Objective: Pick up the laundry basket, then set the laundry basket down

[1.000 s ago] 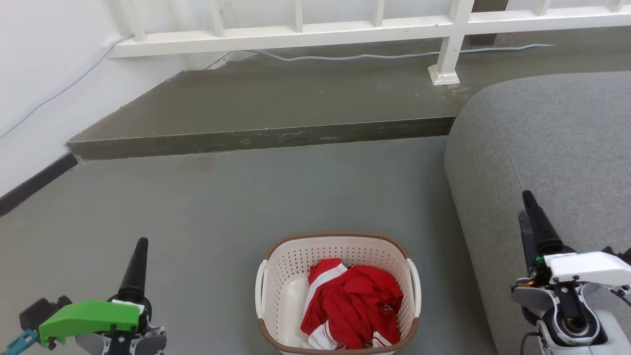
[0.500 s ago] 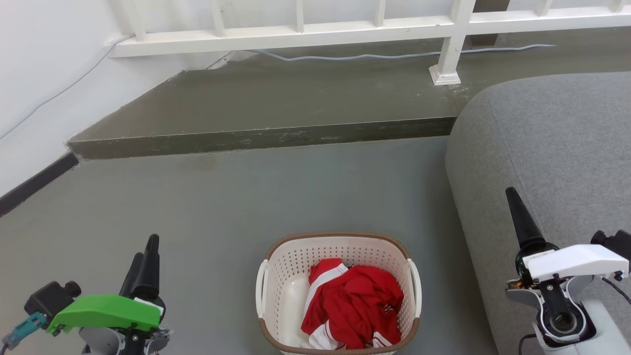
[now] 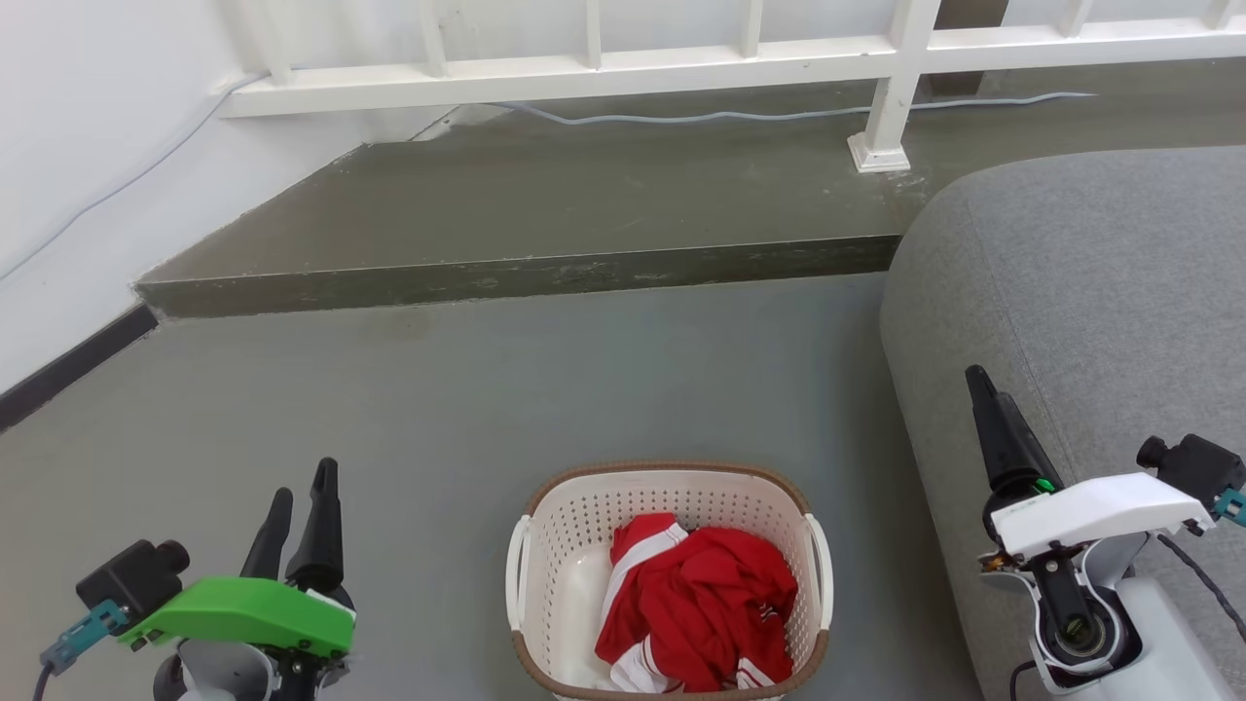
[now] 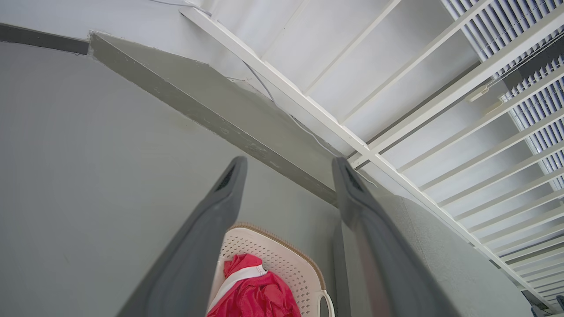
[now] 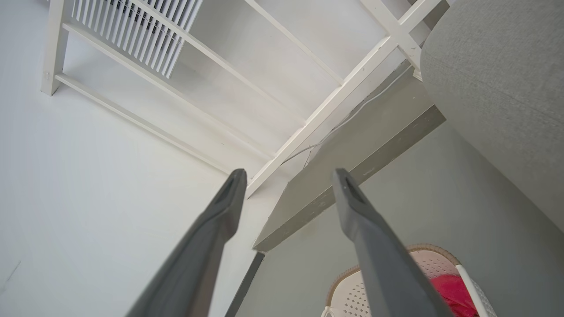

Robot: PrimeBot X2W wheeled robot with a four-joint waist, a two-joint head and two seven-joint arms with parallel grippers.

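Note:
The laundry basket (image 3: 574, 531) stands on the grey floor at the bottom centre of the head view, cream-white and perforated, with a brown rim and white side handles. A crumpled red and white garment (image 3: 696, 604) lies in it. My left gripper (image 3: 303, 479) hovers open to the basket's left, apart from it. To the basket's right my right gripper (image 3: 976, 378) is raised beside the sofa, clear of the handle. In the left wrist view, the left gripper (image 4: 288, 162) is open beside the basket (image 4: 282, 259). The right gripper (image 5: 288, 172) is open too, with the basket (image 5: 434, 264) low behind its right-hand finger.
A grey sofa (image 3: 1090, 292) rises close on the basket's right. A raised concrete step (image 3: 526, 273) crosses the floor beyond, with a white railing (image 3: 681, 58) and a cable (image 3: 730, 115) on it. A white wall (image 3: 78, 146) bounds the left side.
Both grippers have moved inward toward the basket. The left one has turned, so its two fingers now show apart. The basket has stayed in place.

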